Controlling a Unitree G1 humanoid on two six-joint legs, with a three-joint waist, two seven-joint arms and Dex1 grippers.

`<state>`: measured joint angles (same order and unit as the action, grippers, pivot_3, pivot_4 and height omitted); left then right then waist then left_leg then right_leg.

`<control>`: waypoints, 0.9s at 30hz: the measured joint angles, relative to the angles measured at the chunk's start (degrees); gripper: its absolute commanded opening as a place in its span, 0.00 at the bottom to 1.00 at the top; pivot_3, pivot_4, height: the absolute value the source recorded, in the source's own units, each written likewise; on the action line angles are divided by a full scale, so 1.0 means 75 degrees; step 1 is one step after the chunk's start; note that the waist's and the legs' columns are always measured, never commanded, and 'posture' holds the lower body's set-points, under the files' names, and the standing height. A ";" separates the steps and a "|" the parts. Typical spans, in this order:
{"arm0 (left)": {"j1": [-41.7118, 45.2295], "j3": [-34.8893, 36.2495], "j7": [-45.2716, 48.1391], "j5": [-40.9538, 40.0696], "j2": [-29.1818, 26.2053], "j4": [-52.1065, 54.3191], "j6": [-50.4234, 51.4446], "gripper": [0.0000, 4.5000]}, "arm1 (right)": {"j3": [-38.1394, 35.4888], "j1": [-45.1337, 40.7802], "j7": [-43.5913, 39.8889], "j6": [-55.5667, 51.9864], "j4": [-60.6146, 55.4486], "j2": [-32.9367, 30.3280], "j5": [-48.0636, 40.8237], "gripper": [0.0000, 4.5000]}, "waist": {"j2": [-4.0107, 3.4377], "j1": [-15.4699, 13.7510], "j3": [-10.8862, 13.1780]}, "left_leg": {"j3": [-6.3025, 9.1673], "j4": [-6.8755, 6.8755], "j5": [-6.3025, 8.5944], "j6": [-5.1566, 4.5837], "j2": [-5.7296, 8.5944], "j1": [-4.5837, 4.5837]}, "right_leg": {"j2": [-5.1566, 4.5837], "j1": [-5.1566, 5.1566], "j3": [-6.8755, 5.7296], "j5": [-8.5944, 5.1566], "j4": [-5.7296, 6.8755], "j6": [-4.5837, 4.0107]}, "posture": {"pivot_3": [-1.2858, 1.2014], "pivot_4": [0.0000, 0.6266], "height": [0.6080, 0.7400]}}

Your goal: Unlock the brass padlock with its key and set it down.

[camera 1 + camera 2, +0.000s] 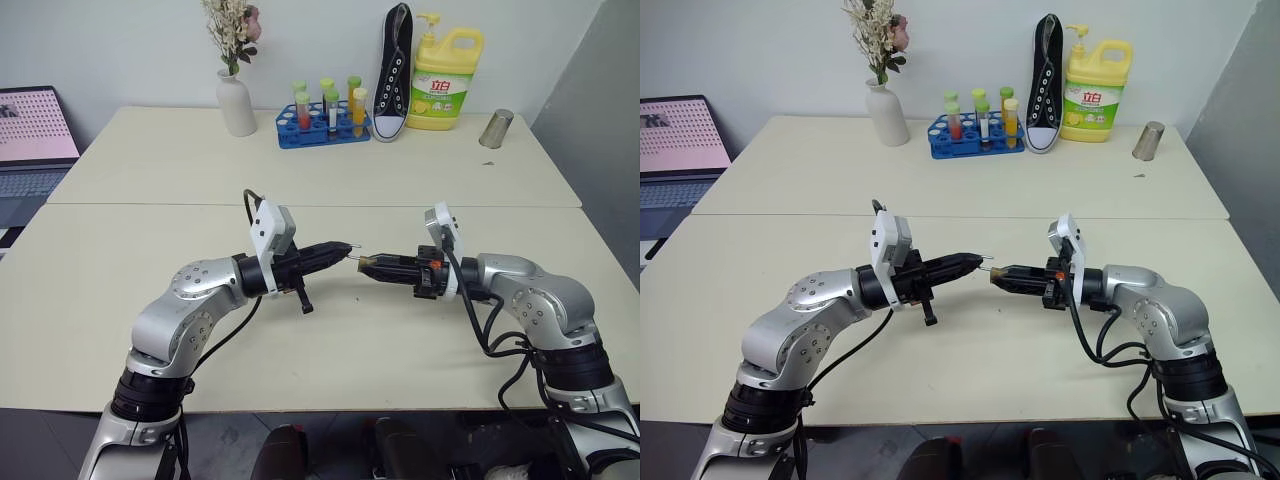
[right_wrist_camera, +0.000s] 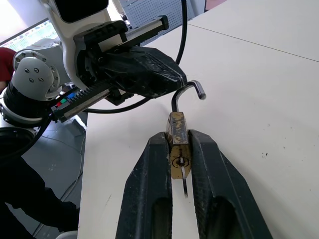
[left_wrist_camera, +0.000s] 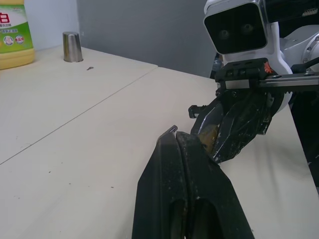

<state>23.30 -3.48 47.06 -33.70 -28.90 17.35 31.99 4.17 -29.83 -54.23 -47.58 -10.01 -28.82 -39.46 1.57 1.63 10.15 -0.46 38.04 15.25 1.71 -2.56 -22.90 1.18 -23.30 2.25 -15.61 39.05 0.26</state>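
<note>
Right gripper [image 2: 178,149] clamping padlock [image 2: 178,145] between fingers, holding it in air above tabletop [image 1: 330,340] near front edge. Shackle [image 2: 187,92] showing sprung open, so unlocking looking done. Left gripper [image 1: 345,246] pinched together at shackle tip; key sticking out of padlock's keyhole. Setting down remaining.

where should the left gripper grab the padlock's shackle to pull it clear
Judging by the pictures, at the hooked free end of the shackle, coming in level from the side opposite the right gripper. The brass padlock is clamped by its flat sides with the shackle swung open, pointing at the left gripper, whose shut fingers would have to open first.
</note>
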 measured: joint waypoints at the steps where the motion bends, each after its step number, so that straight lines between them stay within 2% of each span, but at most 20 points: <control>1: 0.0000 0.0000 0.0013 0.0009 -0.0002 0.0000 -0.0005 0.00 | 0.0002 0.0000 0.0000 0.0000 0.0000 0.0000 0.0000 0.04 | 0.0000 0.0000 0.0000 | 0.0000 0.0000 0.0000 0.0000 0.0000 0.0000 | 0.0000 0.0000 0.0001 0.0000 0.0000 0.0000 | 0.52 0.24 1.00; 10: -0.0084 0.0200 0.0141 0.0147 -0.0245 0.0062 -0.0253 0.00 | 0.0006 0.0033 0.0017 -0.0001 -0.0001 -0.0002 0.0000 0.04 | 0.0001 0.0000 0.0000 | 0.0001 -0.0001 0.0000 0.0000 -0.0002 0.0000 | 0.0000 0.0000 -0.0001 0.0000 0.0000 0.0000 | 0.52 0.24 1.00; 12: -0.0236 0.0358 0.0297 0.0398 -0.0674 0.0104 -0.0687 0.00 | 0.0006 0.0040 0.0033 -0.0010 -0.0001 -0.0022 0.0001 0.04 | -0.0001 0.0016 0.0001 | -0.0003 -0.0003 0.0000 0.0000 -0.0004 0.0004 | 0.0000 -0.0001 0.0005 0.0000 -0.0001 -0.0001 | 0.52 0.24 1.00; 15: -0.0562 0.0542 0.0560 0.0967 -0.1192 0.0093 -0.1470 0.13 | 0.0008 0.0046 0.0055 -0.0048 0.0001 -0.0050 0.0003 0.04 | -0.0002 0.0011 0.0002 | -0.0003 -0.0007 0.0000 0.0000 -0.0004 0.0005 | -0.0001 -0.0002 0.0004 -0.0001 -0.0003 -0.0002 | 0.52 0.24 1.00; 20: -0.1892 0.0331 0.1548 0.2108 -0.2087 0.0040 -0.3335 0.48 | 0.0208 -0.0005 0.0091 -0.0481 0.0109 -0.0340 0.0083 0.04 | -0.0005 0.0009 0.0003 | -0.0017 -0.0011 0.0000 0.0000 -0.0003 0.0005 | -0.0027 -0.0006 0.0010 -0.0003 -0.0008 -0.0005 | 0.52 0.24 1.00; 27: -0.2435 0.0068 0.2008 0.2572 -0.2230 0.0047 -0.4362 0.99 | 0.0344 -0.0231 0.0623 -0.1909 0.0611 -0.0105 -0.0020 0.04 | -0.0005 -0.0005 0.0005 | -0.0013 -0.0009 0.0000 -0.0001 -0.0005 0.0002 | -0.0027 -0.0009 0.0006 -0.0003 -0.0004 -0.0005 | 0.52 0.24 1.00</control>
<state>5.04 -2.97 62.12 -14.41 -45.62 17.71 -0.73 6.75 -31.56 -49.56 -61.89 -5.43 -29.61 -39.60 1.54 1.59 10.19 -0.56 37.97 15.25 1.70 -2.60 -22.89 0.97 -23.37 2.29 -15.63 39.02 0.22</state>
